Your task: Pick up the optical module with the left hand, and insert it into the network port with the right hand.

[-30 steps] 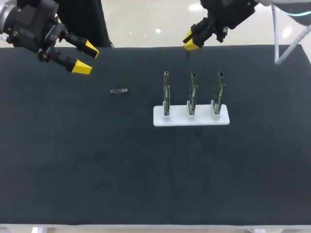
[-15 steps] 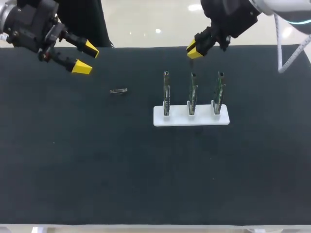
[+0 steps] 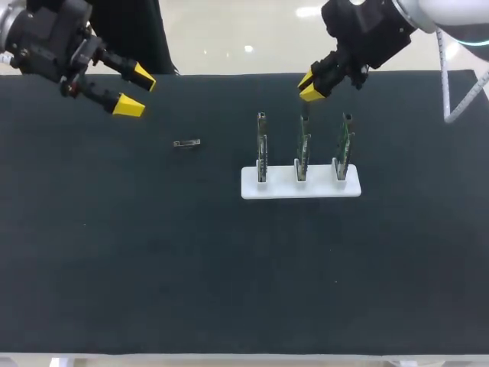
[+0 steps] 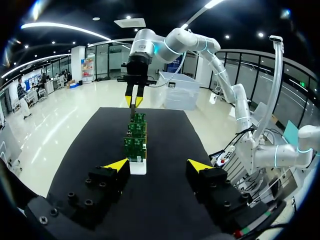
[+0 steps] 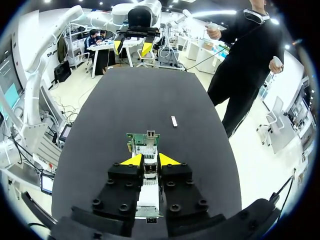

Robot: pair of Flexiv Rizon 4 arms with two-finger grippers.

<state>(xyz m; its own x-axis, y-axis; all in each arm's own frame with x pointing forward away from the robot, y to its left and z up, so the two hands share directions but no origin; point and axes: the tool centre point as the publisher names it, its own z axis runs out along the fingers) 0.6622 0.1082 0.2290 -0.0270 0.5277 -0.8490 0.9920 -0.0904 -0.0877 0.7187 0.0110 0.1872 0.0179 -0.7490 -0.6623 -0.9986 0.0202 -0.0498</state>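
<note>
A black table (image 3: 153, 267) fills the head view. The left arm (image 3: 46, 38) comes in at its far left corner and the right arm (image 3: 367, 27) at its far right. A white stand (image 3: 300, 187) sits right of the middle, holding three upright boards (image 3: 262, 145) side by side.

The left gripper (image 3: 134, 90) hangs above the far left of the table with its fingers spread wide and nothing between them. In its wrist view the stand (image 4: 138, 166) lies ahead of the tips.

The right gripper (image 3: 309, 86) hangs just behind the top of the middle board (image 3: 303, 149). Its fingers are clamped on a held module (image 5: 148, 187) (a pale metal sliver between the yellow tips).

A loose module (image 3: 186, 143) lies flat on the table, left of the stand and apart from both grippers.
</note>
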